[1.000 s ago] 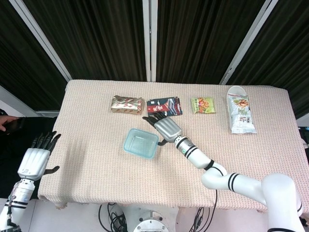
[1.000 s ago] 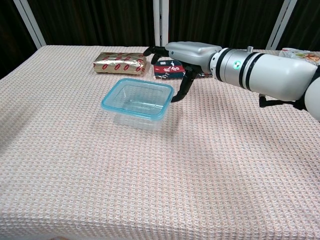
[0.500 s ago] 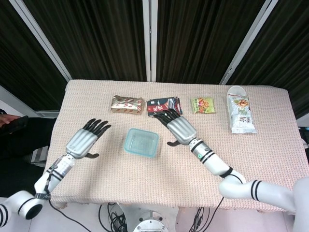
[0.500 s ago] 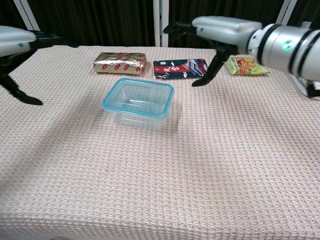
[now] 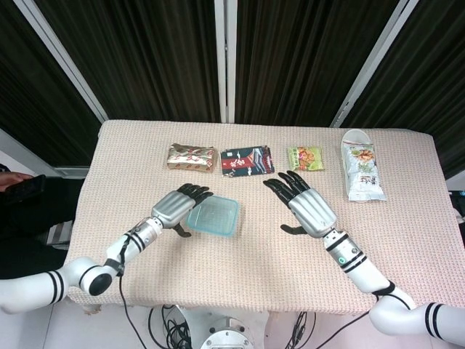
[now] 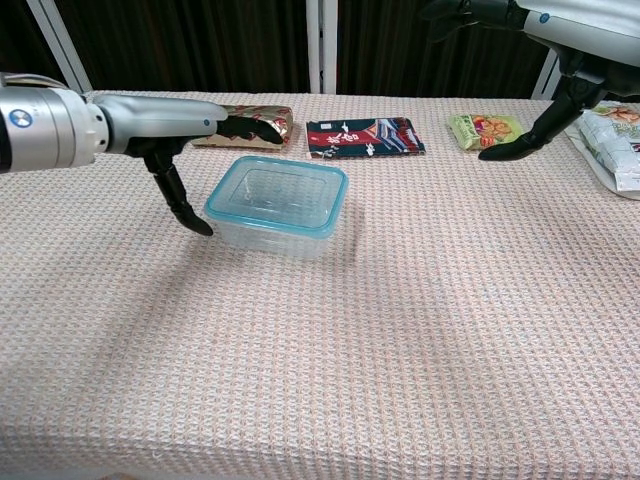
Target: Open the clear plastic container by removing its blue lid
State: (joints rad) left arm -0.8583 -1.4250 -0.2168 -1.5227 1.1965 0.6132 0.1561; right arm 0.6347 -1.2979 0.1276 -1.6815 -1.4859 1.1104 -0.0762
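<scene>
The clear plastic container [image 5: 213, 217] [image 6: 277, 208] with its blue lid [image 6: 277, 195] on top sits near the middle of the table. My left hand [image 5: 179, 206] [image 6: 190, 140] hovers just left of it, fingers spread over the lid's left edge and thumb pointing down beside the container's left wall; it holds nothing. My right hand [image 5: 306, 205] [image 6: 530, 40] is open, raised well to the right of the container, with its fingers apart.
Along the back of the table lie a gold packet [image 5: 191, 156], a dark red-and-blue packet [image 5: 247, 160], a green snack bag [image 5: 304, 158] and a white bag [image 5: 361, 172] at the right. The table [image 5: 240, 276] wears a woven beige cloth.
My left hand has swung in from off the table's left to the container's left side. My right hand has pulled away from the container to the right and risen.
</scene>
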